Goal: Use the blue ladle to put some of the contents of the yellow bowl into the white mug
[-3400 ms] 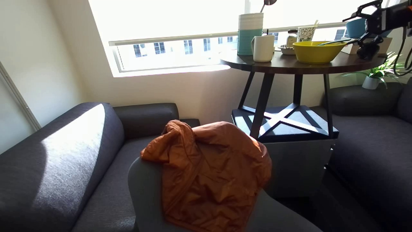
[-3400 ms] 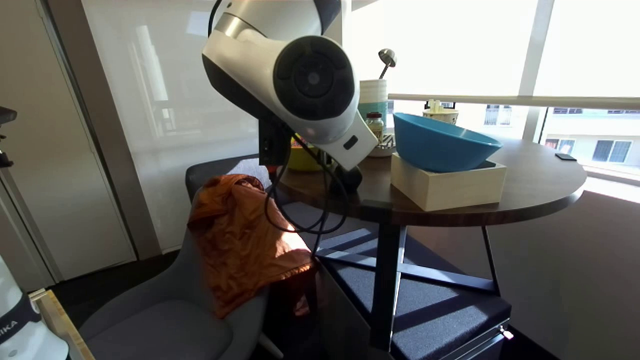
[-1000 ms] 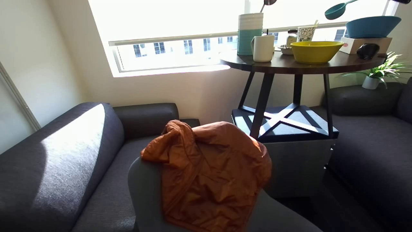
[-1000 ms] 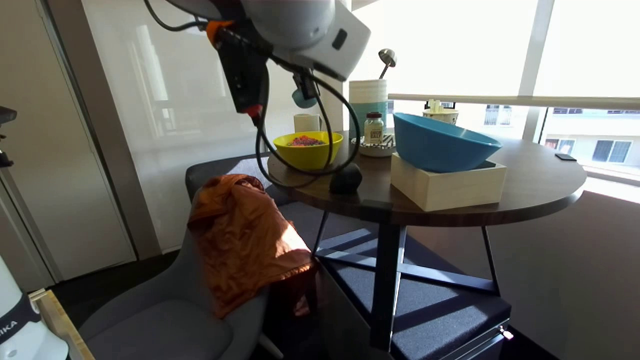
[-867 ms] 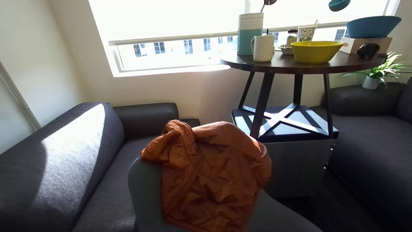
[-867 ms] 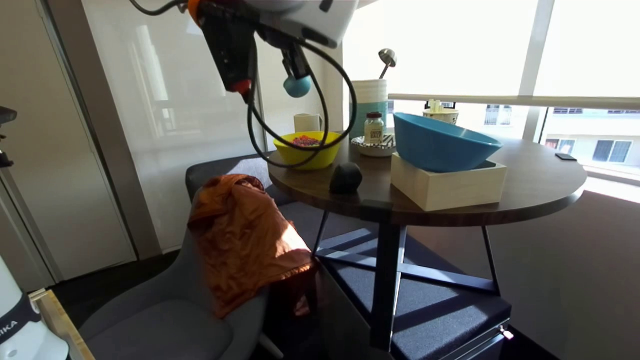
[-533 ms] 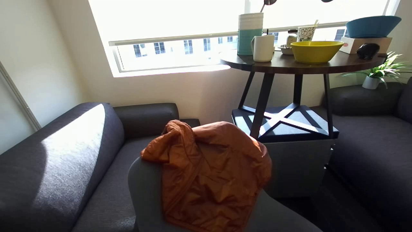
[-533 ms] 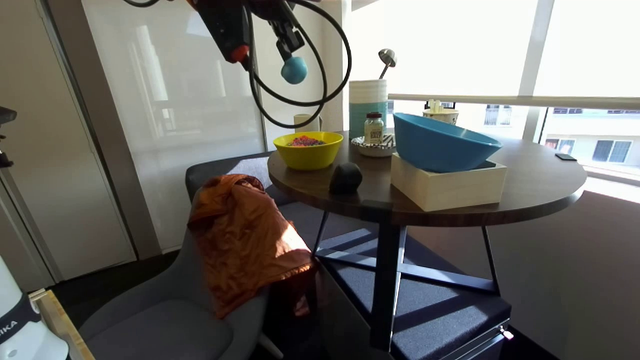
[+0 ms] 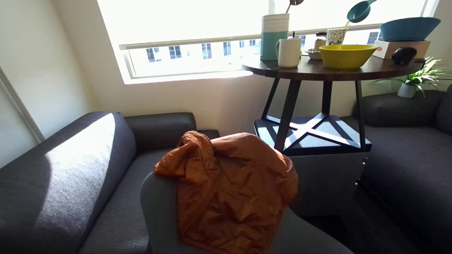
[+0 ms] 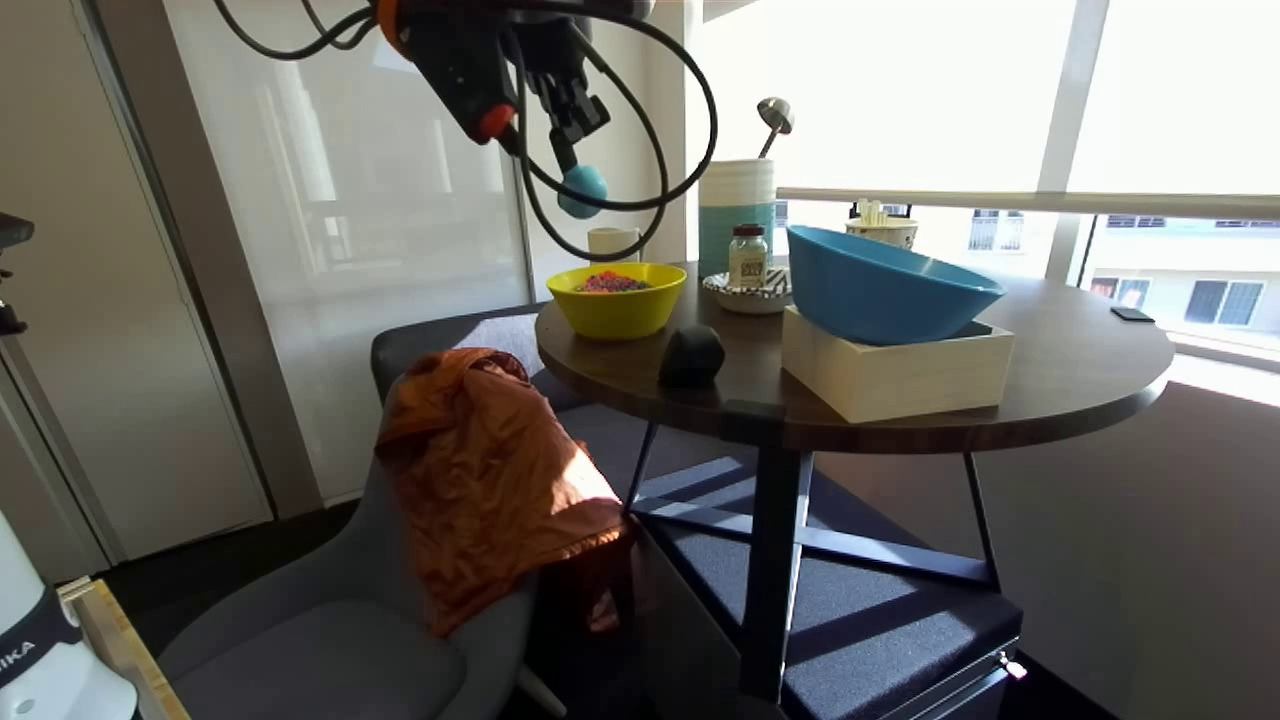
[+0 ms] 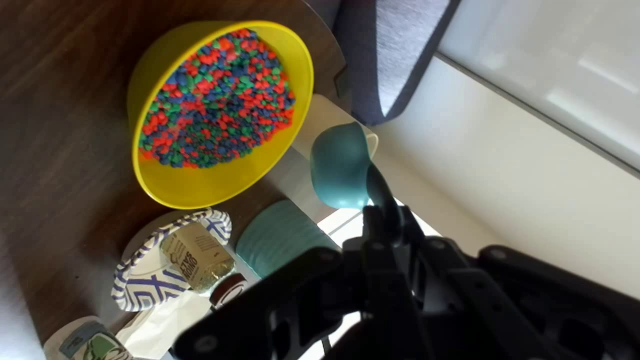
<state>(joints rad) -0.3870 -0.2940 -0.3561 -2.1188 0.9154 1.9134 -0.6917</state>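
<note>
My gripper (image 10: 569, 135) is shut on the handle of the blue ladle, high above the table. The ladle's teal scoop (image 11: 340, 167) hangs tilted in the air. In an exterior view the scoop (image 9: 358, 12) appears above and right of the white mug (image 9: 289, 53); the gripper is out of that view. Its inside is turned away in the wrist view, so I cannot tell what it holds. Partly behind the scoop in the wrist view is the mug (image 11: 320, 117). The yellow bowl (image 11: 190, 187) contains many red, green and blue bits; it stands upright on the table (image 10: 1060, 360).
Near the mug rises a tall white-and-teal container (image 9: 274, 37) with a metal ladle. An onion salt jar (image 11: 200, 255) stands on a patterned dish (image 11: 150, 290). A blue bowl (image 10: 890, 285) tilts on a wooden box (image 10: 900, 375). A black rounded object (image 10: 692, 357) sits near the edge.
The gripper has lifted the ladle out of the yellow bowl. Over the last second the scoop rose almost out of an exterior view, then came down again, a little further left, and its tilt changed.
</note>
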